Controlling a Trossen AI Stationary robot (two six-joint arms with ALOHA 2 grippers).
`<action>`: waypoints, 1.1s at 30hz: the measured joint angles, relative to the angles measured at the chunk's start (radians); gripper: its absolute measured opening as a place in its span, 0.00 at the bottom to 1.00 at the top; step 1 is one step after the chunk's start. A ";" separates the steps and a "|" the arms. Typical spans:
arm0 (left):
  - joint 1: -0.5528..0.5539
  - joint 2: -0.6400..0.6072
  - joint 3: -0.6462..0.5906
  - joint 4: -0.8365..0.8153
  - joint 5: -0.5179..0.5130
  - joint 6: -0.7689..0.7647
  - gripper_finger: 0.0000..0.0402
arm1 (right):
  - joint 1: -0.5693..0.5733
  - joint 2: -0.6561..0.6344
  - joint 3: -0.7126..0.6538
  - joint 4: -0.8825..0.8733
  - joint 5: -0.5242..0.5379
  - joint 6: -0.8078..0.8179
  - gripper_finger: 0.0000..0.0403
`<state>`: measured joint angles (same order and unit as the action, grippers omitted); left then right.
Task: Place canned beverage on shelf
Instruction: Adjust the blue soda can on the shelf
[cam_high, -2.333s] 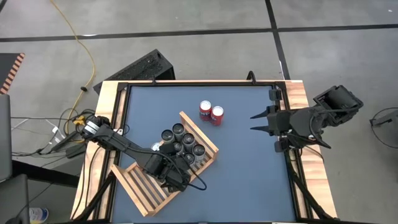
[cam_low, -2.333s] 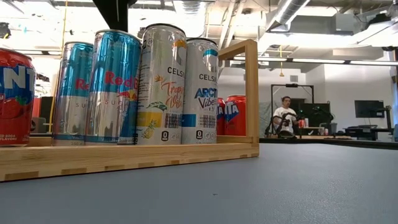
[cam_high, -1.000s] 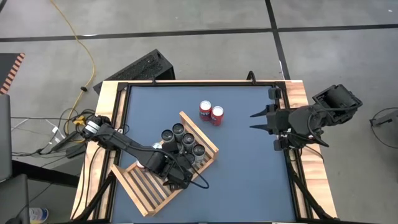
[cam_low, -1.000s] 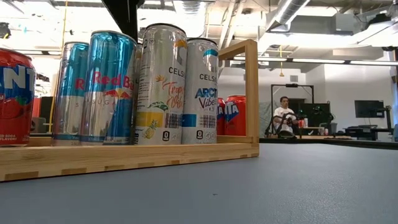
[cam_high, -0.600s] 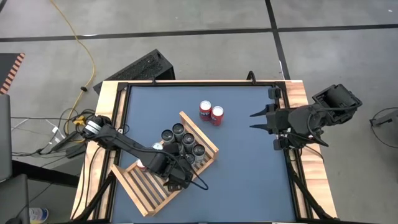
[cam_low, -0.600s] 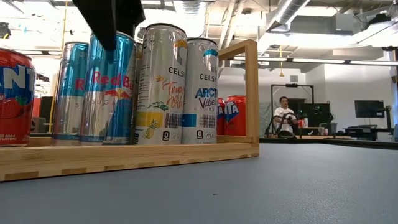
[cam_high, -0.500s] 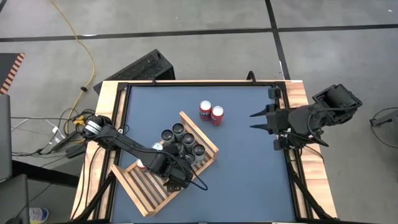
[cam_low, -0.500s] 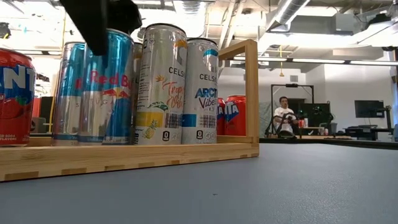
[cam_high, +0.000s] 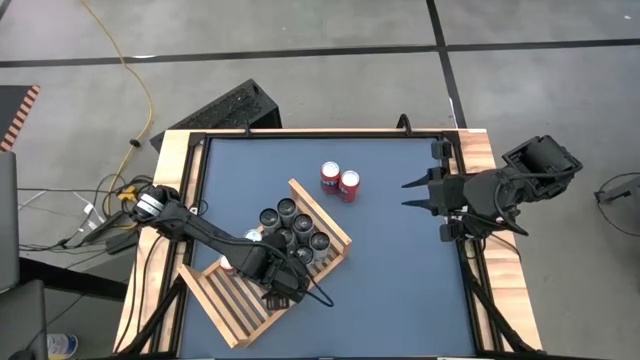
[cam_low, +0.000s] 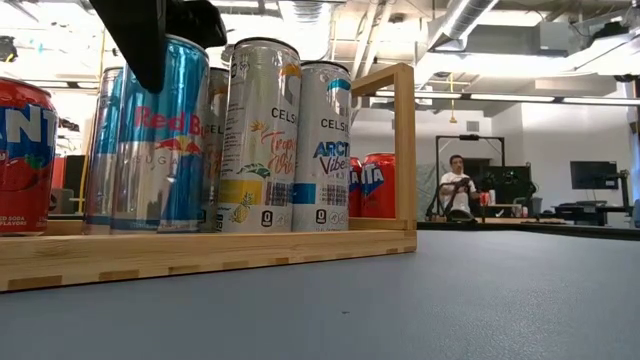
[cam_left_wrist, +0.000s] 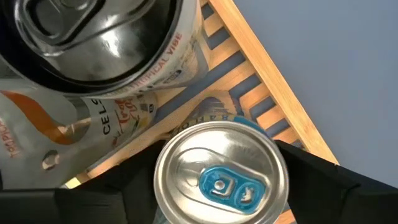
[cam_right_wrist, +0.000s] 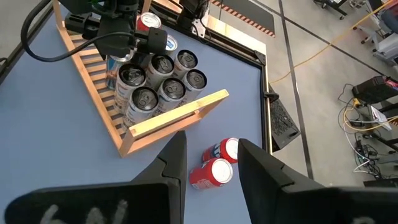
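High view: the shelf (cam_high: 262, 268) lies angled on the blue table (cam_high: 400, 260). Upright cans cluster at one end of it. The left claw (cam_high: 283, 290) is over the shelf beside the cluster. Two red cans (cam_high: 340, 182) stand on the table, apart from the shelf. The right claw (cam_high: 410, 196) waits at the table's right edge, fingers parted and empty.

Low view: the Red Bull can (cam_low: 160, 140) stands on the shelf, beside two Celsius cans (cam_low: 285, 135).

Left wrist view: the left claw's fingers (cam_left_wrist: 323, 180) flank the Red Bull can's top on both sides; contact cannot be confirmed.

Right wrist view: six dark-topped cans stand within the shelf frame.
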<state>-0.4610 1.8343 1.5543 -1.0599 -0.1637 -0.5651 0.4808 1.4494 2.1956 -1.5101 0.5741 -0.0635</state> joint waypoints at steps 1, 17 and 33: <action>0.000 0.000 0.000 0.000 0.001 -0.004 0.67 | 0.000 0.000 0.000 0.000 0.000 0.000 0.29; 0.001 -0.002 0.000 -0.082 0.024 -0.030 0.62 | -0.007 0.000 0.000 0.000 0.001 -0.024 0.29; 0.001 -0.002 0.004 -0.044 0.039 -0.088 0.62 | -0.007 0.000 0.000 0.000 0.001 -0.024 0.29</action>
<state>-0.4599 1.8328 1.5580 -1.1042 -0.1251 -0.6533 0.4740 1.4494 2.1954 -1.5101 0.5747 -0.0875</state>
